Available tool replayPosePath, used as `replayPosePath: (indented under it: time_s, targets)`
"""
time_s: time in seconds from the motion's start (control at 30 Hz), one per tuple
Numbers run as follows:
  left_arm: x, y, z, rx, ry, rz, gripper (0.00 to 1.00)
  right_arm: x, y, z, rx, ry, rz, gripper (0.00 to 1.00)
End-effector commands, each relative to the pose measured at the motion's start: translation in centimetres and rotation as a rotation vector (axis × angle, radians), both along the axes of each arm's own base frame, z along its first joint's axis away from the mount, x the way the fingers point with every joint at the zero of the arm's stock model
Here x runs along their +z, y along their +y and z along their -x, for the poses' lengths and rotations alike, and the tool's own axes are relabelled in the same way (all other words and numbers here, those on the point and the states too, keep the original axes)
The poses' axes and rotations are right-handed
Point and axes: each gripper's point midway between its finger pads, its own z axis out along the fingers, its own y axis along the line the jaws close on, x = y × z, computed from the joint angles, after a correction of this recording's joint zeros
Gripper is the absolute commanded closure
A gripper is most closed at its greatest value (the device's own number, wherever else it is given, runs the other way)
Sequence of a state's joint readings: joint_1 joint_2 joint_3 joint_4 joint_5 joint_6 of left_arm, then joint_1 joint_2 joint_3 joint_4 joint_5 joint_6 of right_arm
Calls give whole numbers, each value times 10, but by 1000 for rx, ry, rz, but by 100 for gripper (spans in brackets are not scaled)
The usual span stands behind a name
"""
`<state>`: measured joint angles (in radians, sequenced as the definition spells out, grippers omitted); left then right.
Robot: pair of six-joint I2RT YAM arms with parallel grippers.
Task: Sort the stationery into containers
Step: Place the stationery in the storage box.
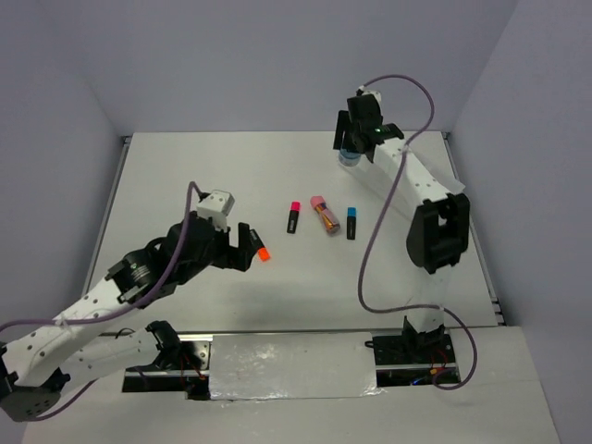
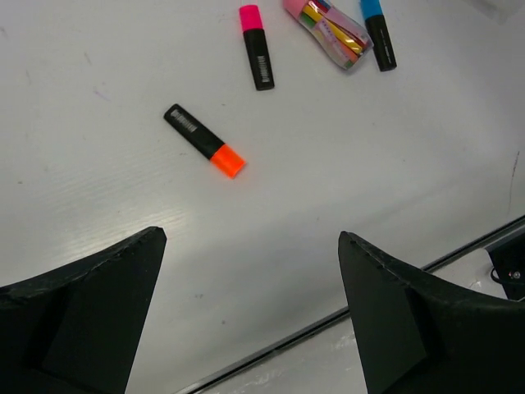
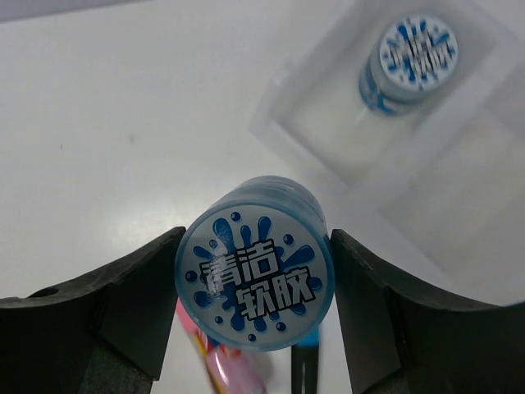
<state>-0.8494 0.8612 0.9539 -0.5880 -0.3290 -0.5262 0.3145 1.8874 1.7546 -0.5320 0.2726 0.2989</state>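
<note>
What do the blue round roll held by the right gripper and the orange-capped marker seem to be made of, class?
The blue roll is probably translucent plastic, glossy, with a printed top label; its rim looks see-through. The orange-capped marker is likely hard plastic: matte black barrel, bright cap, white printed label.

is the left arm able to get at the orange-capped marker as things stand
Probably yes: the left gripper hangs open close to the orange-capped marker, which lies alone on the table, apart from the pink-capped marker.
</note>
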Motion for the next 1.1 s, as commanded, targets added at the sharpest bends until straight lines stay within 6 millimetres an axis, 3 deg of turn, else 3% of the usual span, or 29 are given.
replayPosePath:
  time_s: [0.0, 0.03, 0.07, 0.1, 0.13, 0.17, 0.27, 0.3, 0.33, 0.5, 0.67, 0.77, 0.97, 1.03, 1.07]
  targets:
    - [11, 34, 11, 43, -55, -48, 0, 39, 3, -63, 25, -146, 9, 100]
    - [8, 40, 11, 52, -70, -65, 1, 37, 2, -72, 21, -139, 12, 100]
    - [3, 49, 9, 100, -87, -73, 1, 56, -8, -83, -5, -163, 3, 100]
    - [8, 54, 11, 121, -105, -45, 1, 24, -7, -95, 7, -104, 2, 100]
    - [11, 55, 11, 118, -113, -35, 1, 32, -6, -100, 21, -113, -9, 100]
    - [15, 53, 11, 104, -130, -19, 1, 23, -8, -104, 22, -100, -12, 100]
    - [19, 55, 12, 104, -150, -7, 1, -2, -19, -105, 2, -79, 0, 100]
    - [16, 58, 11, 119, -141, -24, 1, 6, -22, -103, -1, -97, -4, 100]
    - [15, 57, 11, 117, -139, -26, 1, -4, -26, -101, -3, -86, 5, 99]
    - [8, 53, 10, 107, -114, -49, 1, -3, -40, -98, 5, -71, 17, 98]
    - [7, 53, 10, 105, -113, -47, 1, -20, -56, -97, 0, -22, 22, 96]
    - [8, 52, 11, 101, -114, -41, 1, -20, -65, -97, -7, -28, 16, 90]
    - [5, 50, 10, 94, -106, -48, 1, -22, -69, -101, 5, -21, 34, 46]
    - [5, 50, 10, 95, -105, -48, 1, -23, -70, -101, 1, -21, 34, 27]
    - [5, 50, 10, 94, -106, -48, 1, -24, -70, -101, 1, -19, 34, 23]
